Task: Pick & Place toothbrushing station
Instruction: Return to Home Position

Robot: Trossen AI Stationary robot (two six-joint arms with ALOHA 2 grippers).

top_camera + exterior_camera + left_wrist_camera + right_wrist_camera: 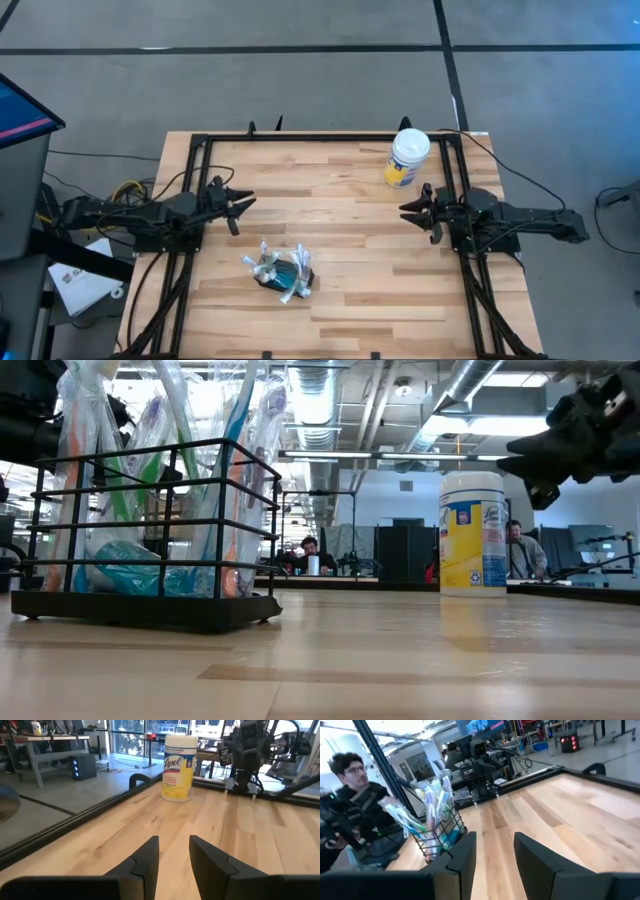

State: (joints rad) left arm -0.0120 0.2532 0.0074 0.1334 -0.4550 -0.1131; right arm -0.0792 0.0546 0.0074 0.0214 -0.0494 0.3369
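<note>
The black wire toothbrushing station (283, 272), packed with wrapped toothbrushes (266, 263), stands on the wooden counter (340, 190) between the two arms, touched by neither. The left tool (240, 210) hovers at the counter's left side and the right tool (410, 212) at its right, each empty, with its fingers apart. A Lysol wipes canister (407, 158) stands near the right tool.

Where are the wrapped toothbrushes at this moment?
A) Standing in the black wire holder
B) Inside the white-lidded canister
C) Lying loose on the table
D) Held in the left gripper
A: the low view shows the toothbrushes standing upright inside the black wire holder, while the left gripper and right gripper are open, empty and apart from it.
</note>
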